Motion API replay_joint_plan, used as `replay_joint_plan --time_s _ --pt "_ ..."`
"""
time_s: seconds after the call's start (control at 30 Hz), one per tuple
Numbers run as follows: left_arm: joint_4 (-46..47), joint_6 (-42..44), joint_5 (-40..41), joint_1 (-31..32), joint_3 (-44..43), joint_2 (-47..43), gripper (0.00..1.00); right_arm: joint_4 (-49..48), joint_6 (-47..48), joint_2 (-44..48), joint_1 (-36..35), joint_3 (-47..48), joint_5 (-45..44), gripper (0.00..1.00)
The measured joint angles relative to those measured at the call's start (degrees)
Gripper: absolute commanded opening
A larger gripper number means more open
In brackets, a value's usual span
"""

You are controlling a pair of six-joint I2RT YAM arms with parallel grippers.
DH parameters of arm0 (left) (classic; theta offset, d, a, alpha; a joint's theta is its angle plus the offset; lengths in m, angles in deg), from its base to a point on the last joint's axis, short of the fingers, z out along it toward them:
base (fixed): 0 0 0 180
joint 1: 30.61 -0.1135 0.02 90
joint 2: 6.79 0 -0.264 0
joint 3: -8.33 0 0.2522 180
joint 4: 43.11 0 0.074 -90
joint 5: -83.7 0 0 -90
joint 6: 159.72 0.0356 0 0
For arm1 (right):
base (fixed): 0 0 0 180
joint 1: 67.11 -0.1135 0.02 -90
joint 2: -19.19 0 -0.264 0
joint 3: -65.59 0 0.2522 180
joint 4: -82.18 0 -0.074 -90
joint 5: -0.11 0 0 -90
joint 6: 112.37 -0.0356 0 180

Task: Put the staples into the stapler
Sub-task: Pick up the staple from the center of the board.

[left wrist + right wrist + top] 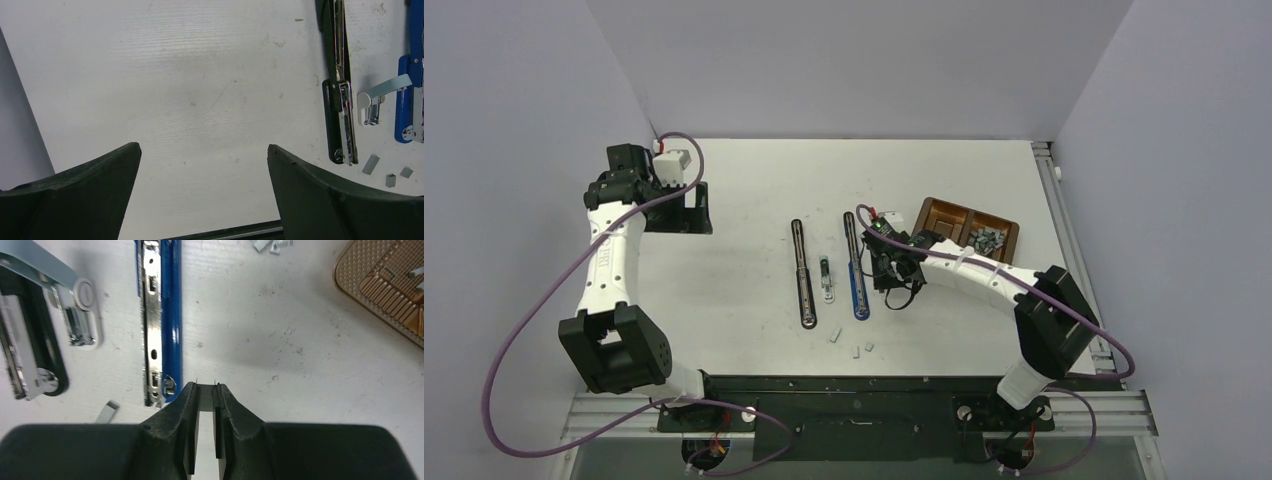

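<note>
Silver-grey staple strip [206, 390] is pinched in the right gripper [891, 270]; jaws almost fully closed on it, two thin legs poking out past the tips. Gripper sits just beside the blue stapler [172, 305], at its 3 o'clock in the top view, not touching it.

Progress, my read: pick done, insert not done; roughly the halfway mark for this stapler. Blue stapler lies opened flat with its metal channel facing up; channel looks empty, can't be sure at this resolution. Left to do: line the strip up over the channel, seat it, let go, close the stapler.

Strip itself: short, shiny, narrow, far smaller than the stapler; only its leading edge shows, the rest is hidden between the pads.

More staples [986, 238] are in the right compartment of the brown tray [942, 218], at 2 o'clock of the blue stapler; three loose staples [370, 164] lie on the table [724, 260] at 6 o'clock.

Left gripper [202, 147] is spread wide, holding nothing; parked at 9 o'clock, well apart from the black stapler [804, 272].
</note>
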Motion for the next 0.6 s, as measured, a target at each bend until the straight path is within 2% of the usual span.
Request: replay_joint_plan --time_s 0.2,0.6 --pt "1.1 -1.3 1.2 0.0 1.3 -0.1 0.96 -5.0 -2.4 3.4 -2.0 -0.2 -4.1 0.09" --pt "2.5 -3.2 1.8 0.0 3.1 -0.1 0.96 -13.5 -6.4 3.6 -8.5 -2.9 -14.5 0.09"
